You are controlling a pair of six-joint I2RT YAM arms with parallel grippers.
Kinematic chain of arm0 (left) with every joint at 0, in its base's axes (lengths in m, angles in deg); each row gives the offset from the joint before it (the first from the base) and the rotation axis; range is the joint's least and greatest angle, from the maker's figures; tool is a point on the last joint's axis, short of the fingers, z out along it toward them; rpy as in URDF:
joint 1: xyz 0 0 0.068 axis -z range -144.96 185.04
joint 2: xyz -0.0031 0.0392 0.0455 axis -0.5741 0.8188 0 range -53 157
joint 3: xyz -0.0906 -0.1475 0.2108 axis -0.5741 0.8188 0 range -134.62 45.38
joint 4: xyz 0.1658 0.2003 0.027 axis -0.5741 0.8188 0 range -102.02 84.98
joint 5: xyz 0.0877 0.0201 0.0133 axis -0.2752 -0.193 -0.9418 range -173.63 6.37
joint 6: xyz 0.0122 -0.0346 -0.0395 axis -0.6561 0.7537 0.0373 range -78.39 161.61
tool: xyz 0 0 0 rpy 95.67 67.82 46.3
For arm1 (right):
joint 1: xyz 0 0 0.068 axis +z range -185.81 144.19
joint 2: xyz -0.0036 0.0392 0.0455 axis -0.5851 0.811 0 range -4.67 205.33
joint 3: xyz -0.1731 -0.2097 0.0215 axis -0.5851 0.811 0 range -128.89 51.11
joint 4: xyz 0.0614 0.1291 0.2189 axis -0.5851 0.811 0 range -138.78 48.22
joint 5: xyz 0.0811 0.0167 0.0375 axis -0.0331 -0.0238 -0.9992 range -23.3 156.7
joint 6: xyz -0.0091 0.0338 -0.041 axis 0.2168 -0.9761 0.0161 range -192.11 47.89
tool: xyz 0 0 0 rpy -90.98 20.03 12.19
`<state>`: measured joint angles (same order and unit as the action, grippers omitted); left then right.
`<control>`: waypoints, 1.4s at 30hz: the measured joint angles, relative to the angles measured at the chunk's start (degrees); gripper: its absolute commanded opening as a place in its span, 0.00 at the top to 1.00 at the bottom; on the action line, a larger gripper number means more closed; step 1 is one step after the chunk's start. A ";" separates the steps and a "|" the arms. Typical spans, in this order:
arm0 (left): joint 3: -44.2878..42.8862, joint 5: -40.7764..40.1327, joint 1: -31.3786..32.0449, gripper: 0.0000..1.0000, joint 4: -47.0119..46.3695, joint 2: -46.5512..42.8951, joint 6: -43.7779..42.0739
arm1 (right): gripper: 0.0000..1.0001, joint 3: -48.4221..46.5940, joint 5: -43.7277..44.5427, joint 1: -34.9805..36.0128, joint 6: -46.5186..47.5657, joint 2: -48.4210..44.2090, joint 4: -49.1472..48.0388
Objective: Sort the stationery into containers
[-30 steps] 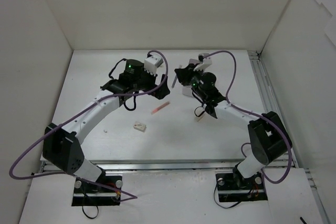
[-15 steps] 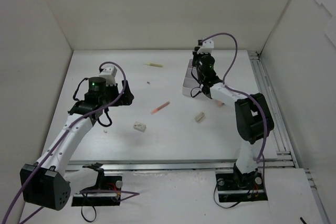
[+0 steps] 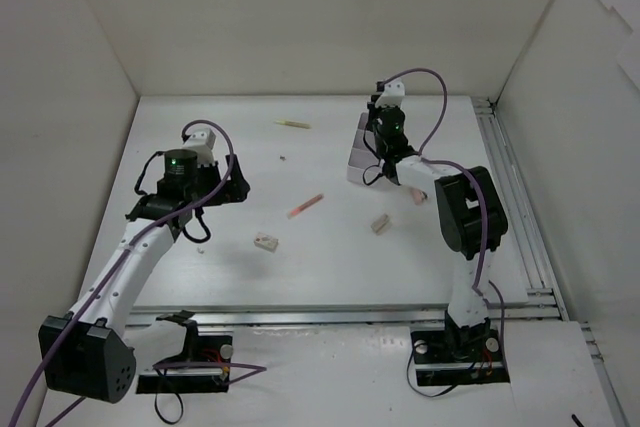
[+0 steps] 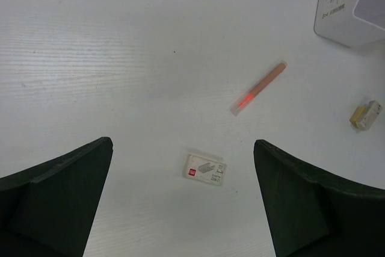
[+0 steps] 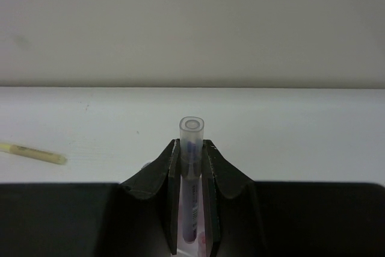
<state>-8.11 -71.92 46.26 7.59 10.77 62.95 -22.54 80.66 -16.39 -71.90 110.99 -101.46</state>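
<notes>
My right gripper (image 3: pixel 374 135) is shut on a purple pen with a clear cap (image 5: pixel 192 142), held upright over the white box (image 3: pixel 355 159) at the back. My left gripper (image 3: pixel 238 180) is open and empty, above the table's left half. In the left wrist view a small beige block with a red mark (image 4: pixel 205 170) lies between and beyond the open fingers (image 4: pixel 60 197). A red pen (image 4: pixel 258 88) lies further off, and also shows from above (image 3: pixel 306 205). A second beige block (image 3: pixel 380 223) lies right of centre. A yellow-green pen (image 3: pixel 292 124) lies at the back.
A small pink piece (image 3: pixel 415 194) lies beside the right arm. A tiny dark speck (image 3: pixel 282 158) and a tiny white bit (image 3: pixel 200 247) lie on the table. White walls close in the back and both sides. The box corner shows in the left wrist view (image 4: pixel 346 10).
The left arm has pulled back from the table's back middle to the left. The right gripper has swung to the box at the back with the pen. Over the last half second, both arms have kept moving.
</notes>
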 measured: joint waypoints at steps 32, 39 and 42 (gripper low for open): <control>-63.98 7.52 -2.51 0.00 13.49 59.74 -2.43 | 0.02 28.89 -6.97 0.55 -11.96 -40.85 6.08; -78.40 4.26 -0.83 0.00 14.78 72.81 3.56 | 0.02 28.89 -4.87 1.09 -11.50 -42.56 11.89; -80.72 0.46 -0.28 0.00 13.90 75.45 8.74 | 0.02 28.89 -4.37 1.27 -11.52 -42.82 13.92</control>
<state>-88.83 -71.46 45.98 21.49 86.22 71.69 6.35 76.28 -15.12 -83.42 68.17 -87.54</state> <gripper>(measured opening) 0.996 0.979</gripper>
